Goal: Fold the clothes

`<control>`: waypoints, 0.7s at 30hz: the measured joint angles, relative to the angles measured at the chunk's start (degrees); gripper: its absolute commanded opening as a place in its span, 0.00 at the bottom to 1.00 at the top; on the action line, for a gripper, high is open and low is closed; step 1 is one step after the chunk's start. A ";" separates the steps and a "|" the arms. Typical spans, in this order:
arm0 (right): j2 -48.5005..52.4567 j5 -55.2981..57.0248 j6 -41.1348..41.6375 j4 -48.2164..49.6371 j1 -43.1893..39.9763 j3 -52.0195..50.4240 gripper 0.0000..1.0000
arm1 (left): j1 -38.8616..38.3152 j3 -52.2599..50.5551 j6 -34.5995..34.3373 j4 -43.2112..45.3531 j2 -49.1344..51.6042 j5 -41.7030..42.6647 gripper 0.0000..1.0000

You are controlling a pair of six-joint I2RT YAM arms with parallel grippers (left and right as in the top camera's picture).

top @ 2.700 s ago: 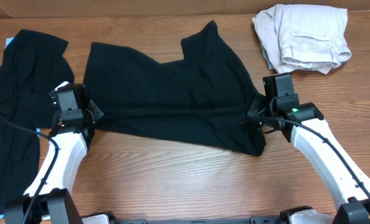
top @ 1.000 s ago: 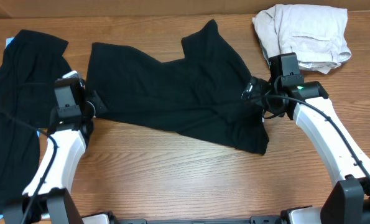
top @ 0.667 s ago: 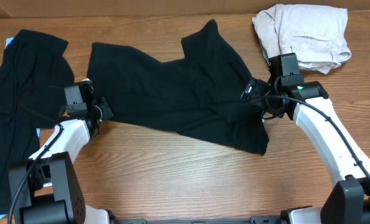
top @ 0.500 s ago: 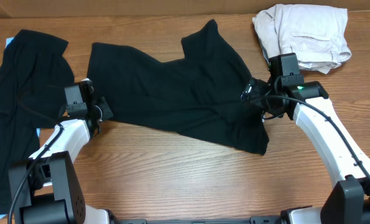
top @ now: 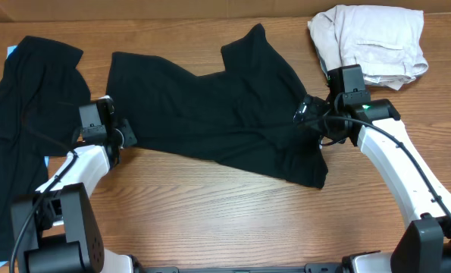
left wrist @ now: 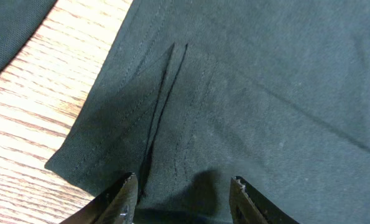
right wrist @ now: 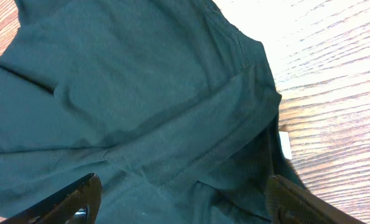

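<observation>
Across the middle of the wooden table point(top: 210, 220) lies the black T-shirt point(top: 202, 106), spread out but rumpled, with its lower right corner bunched into folds. My left gripper point(top: 125, 136) sits at the shirt's left edge, low over the hem. My left wrist camera shows my left fingertips point(left wrist: 124, 198) standing apart. The stitched hem and a narrow crease of fabric lie flat under and ahead of them. Nothing is pinched between them, so these jaws are released. A corner of the hem points out onto bare wood just to their left.

My right gripper point(top: 310, 114) is at the shirt's right edge, beside the bunched folds. My right wrist camera shows my right fingertips point(right wrist: 79, 199) spread wide, one at each side of the view. The cloth below them lies in overlapping layers with a seam running across. These jaws too are released and grasp nothing. A small white label point(right wrist: 285, 144) peeks out at the cloth's edge, against the wood.

Off to my left a second black garment point(top: 20, 114) lies in a long heap along the table's left side, apart from the shirt. At the far right corner a pile of cream-coloured clothing point(top: 369, 42) rests just behind my right gripper.
</observation>
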 measured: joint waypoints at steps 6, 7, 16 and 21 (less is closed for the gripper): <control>0.00 0.02 0.00 -0.02 0.00 0.00 0.88 | 0.00 0.00 1.20 0.42 1.90 -0.20 0.43; 0.00 0.02 -0.02 -0.02 0.00 0.00 0.88 | 0.00 0.00 1.22 0.42 2.23 -0.20 0.41; -0.02 0.04 0.02 -0.02 0.00 0.00 0.88 | 0.00 0.02 1.25 2.16 3.02 -1.44 0.35; 0.00 0.07 0.00 -0.02 0.00 0.00 0.88 | 0.00 1.49 1.20 0.52 3.04 -1.53 0.15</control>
